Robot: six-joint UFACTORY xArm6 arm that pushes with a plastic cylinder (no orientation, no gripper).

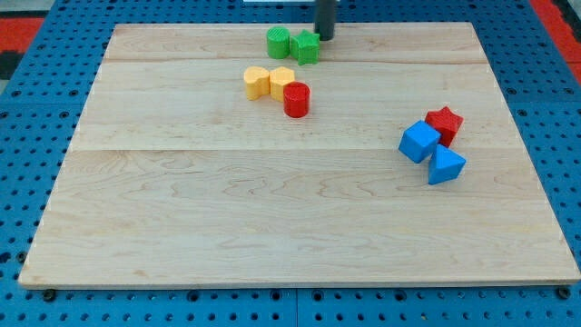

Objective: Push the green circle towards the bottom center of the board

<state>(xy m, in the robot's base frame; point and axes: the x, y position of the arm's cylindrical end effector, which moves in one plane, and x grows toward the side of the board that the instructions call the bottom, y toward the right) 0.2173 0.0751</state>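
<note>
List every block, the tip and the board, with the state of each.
green circle: flat, touching the green star.
green star: beside my tip.
my tip: at the green star's upper right.
yellow blocks: two, touching.
red cylinder: upright, against a yellow block.
red star, blue cube, blue triangle: clustered.
board: level.

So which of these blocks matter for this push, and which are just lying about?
In the job:
green circle
my tip, beside the other green block

Lying about:
two yellow blocks
red cylinder
red star
blue cube
blue triangle
</note>
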